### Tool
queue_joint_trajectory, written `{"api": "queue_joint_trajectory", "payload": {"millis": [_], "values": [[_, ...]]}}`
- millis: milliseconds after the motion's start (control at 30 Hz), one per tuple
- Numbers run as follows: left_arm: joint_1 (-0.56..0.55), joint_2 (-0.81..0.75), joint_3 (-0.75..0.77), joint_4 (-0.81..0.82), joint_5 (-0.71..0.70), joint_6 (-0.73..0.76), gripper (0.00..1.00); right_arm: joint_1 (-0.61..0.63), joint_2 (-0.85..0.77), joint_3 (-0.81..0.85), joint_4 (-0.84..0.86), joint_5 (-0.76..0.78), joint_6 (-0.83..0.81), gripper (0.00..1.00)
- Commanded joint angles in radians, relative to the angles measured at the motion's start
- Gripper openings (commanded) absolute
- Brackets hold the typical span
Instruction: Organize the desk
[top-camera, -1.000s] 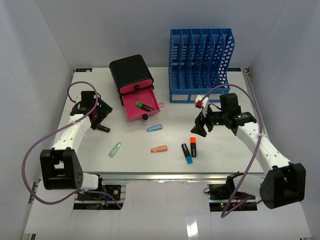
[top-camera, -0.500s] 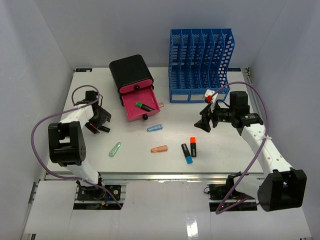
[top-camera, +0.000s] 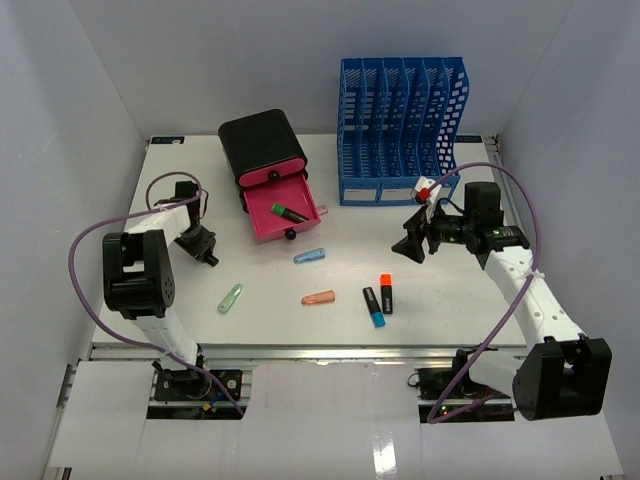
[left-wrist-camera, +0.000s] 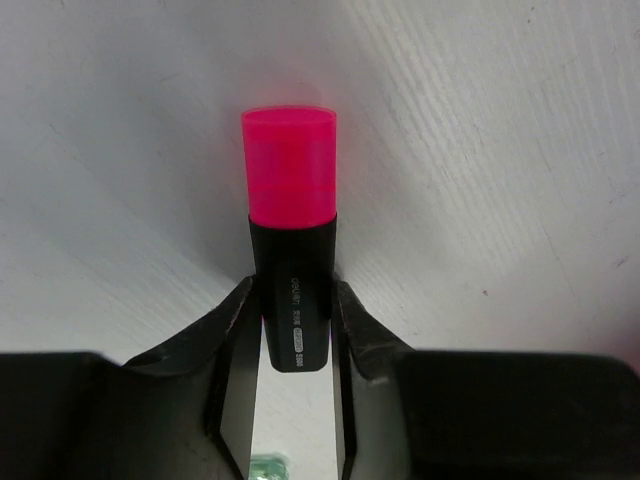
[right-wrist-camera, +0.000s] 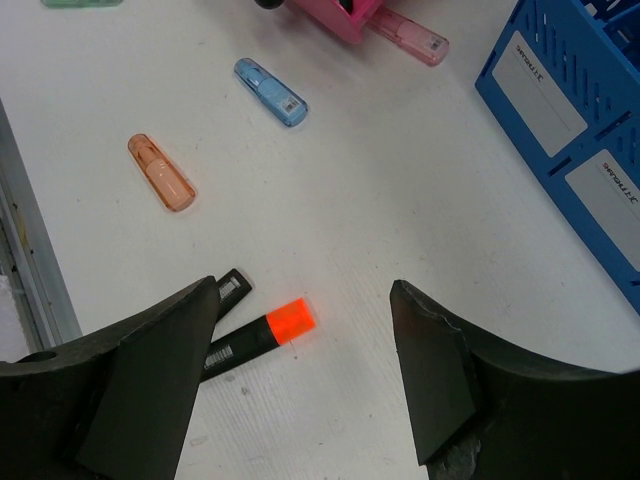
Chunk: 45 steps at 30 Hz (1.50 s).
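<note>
From above, a white tabletop (top-camera: 450, 300) fills the scene, its metal rail along the near edge. A black box with pink drawers (top-camera: 262, 148) stands toward the back, its lower drawer (top-camera: 285, 220) pulled out with a green-capped marker (top-camera: 289, 212) lying inside. A blue file rack (top-camera: 400, 130) stands to the right of the box. In front of the box, scattered apart on the tabletop, lie a small blue capsule (top-camera: 309, 255), an orange capsule (top-camera: 318, 297) and a green capsule (top-camera: 230, 298). Further right of these, an orange-capped marker (top-camera: 386, 292) and a blue-capped marker (top-camera: 373, 307) lie side by side. The left tool (top-camera: 205, 250) sits low to the left of the box. The right tool (top-camera: 413, 247) hangs well to the right of the box, in front of the rack. The left wrist camera shows the left tool's two black fingers (left-wrist-camera: 238, 330) closed tight on the black barrel of a pink-capped marker (left-wrist-camera: 290, 240), which points away from the camera over bare tabletop. The right wrist camera shows the right tool's fingers (right-wrist-camera: 160, 370) spread wide apart, holding nothing, above the orange-capped marker. A pale pink capsule (right-wrist-camera: 408, 36) lies just beside the box's open drawer, near the rack.
</note>
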Motion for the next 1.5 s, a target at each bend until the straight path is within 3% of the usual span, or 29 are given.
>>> {"api": "queue_joint_trajectory", "payload": {"millis": [0, 167, 367, 467, 633, 767, 867, 1000, 1100, 1233, 1267, 1400, 1467], "values": [[0.005, -0.043, -0.007, 0.018, -0.026, 0.001, 0.14, -0.012, 0.006, -0.013, 0.026, -0.035, 0.007, 0.76], [-0.036, -0.198, -0.043, 0.046, -0.021, 0.114, 0.00, -0.022, -0.001, -0.017, 0.021, -0.047, -0.007, 0.75], [-0.302, -0.467, -0.045, 0.170, 0.001, 0.389, 0.00, -0.027, -0.010, -0.032, 0.016, -0.054, -0.035, 0.75], [-0.360, -0.498, 0.002, 0.182, 0.032, 0.375, 0.00, -0.029, -0.001, -0.039, 0.016, -0.061, -0.038, 0.75], [-0.366, -0.425, 0.073, 0.180, 0.186, 0.052, 0.00, -0.036, 0.007, -0.045, 0.014, -0.060, -0.042, 0.75], [-0.411, -0.282, 0.146, 0.187, 0.206, -0.227, 0.00, -0.046, 0.012, -0.053, 0.014, -0.063, -0.045, 0.75], [-0.454, -0.198, 0.220, 0.191, 0.185, -0.353, 0.00, -0.052, 0.014, -0.057, 0.016, -0.065, -0.048, 0.75], [-0.498, -0.109, 0.327, 0.190, 0.123, -0.415, 0.01, -0.056, 0.016, -0.057, 0.015, -0.065, -0.050, 0.75], [-0.501, -0.057, 0.361, 0.187, 0.096, -0.475, 0.10, -0.058, 0.017, -0.059, 0.013, -0.066, -0.052, 0.75], [-0.501, -0.004, 0.380, 0.179, 0.091, -0.527, 0.40, -0.060, 0.014, -0.059, 0.009, -0.068, -0.056, 0.75], [-0.501, 0.005, 0.381, 0.179, 0.100, -0.532, 0.51, -0.060, 0.014, -0.059, 0.008, -0.068, -0.058, 0.75], [-0.501, 0.023, 0.383, 0.179, 0.108, -0.536, 0.72, -0.060, 0.019, -0.056, -0.003, -0.072, -0.073, 0.76], [-0.501, 0.024, 0.383, 0.179, 0.104, -0.537, 0.72, -0.060, 0.026, -0.054, -0.019, -0.075, -0.084, 0.76]]}}
